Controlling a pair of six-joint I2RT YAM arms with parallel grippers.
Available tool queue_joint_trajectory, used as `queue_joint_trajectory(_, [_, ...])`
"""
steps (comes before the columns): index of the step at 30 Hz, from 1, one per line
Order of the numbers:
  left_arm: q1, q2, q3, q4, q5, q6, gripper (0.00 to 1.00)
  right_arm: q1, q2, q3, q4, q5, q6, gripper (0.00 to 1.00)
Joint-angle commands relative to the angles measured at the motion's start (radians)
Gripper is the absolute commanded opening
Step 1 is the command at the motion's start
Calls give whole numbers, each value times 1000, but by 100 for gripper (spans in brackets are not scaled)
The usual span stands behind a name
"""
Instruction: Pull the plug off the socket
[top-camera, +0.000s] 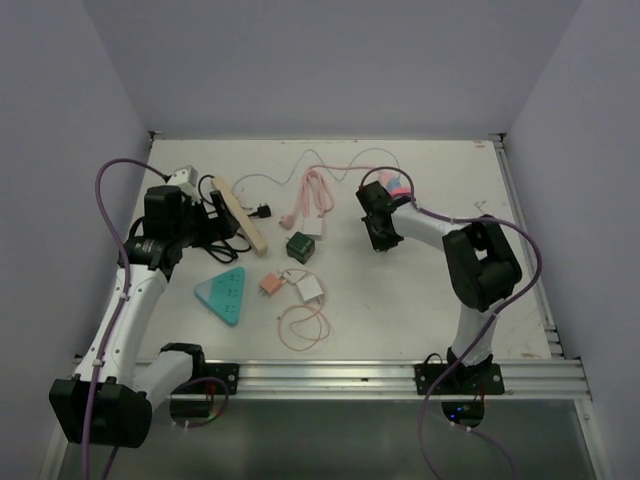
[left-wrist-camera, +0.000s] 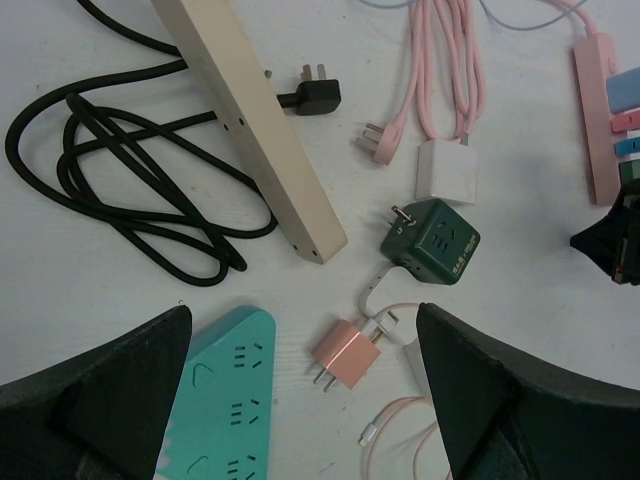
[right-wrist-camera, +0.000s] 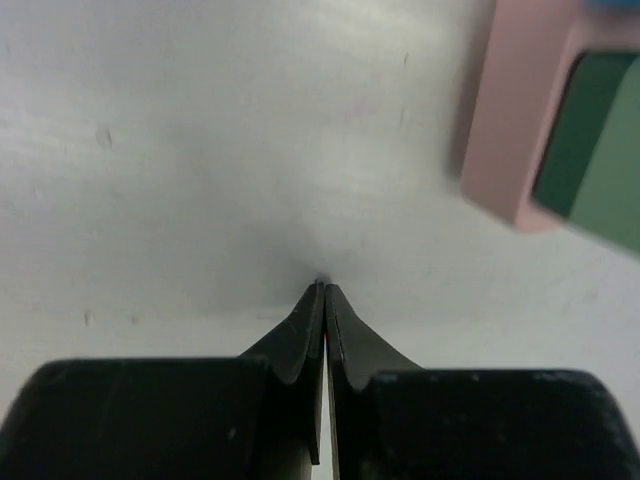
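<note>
open table (top-camera: 395, 305) front right; black cable (left-wrist-camera: 105, 135) crowds the left.

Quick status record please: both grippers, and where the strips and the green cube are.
left gripper: open, empty, above table
right gripper: shut, empty, tips at bare table beside pink strip
pink strip: right of centre, coloured blocks on it
green cube: mid-table, white charger beside it
beige strip: left, black cord coiled beside it
teal strip: near left, no plug seen
</note>
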Motion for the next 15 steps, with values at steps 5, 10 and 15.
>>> queue_joint_trajectory(5, [-5, -4, 39, -6, 66, -1, 97, 85, -275, -173, -105, -216, 162, 13])
queue_joint_trajectory(10, [-3, -8, 36, -11, 69, -4, 97, 64, -425, -92, -114, -144, 119, 65])
queue_joint_trajectory(15, [-3, -9, 33, -19, 73, -3, 97, -117, -396, -4, -70, -202, 134, 92])
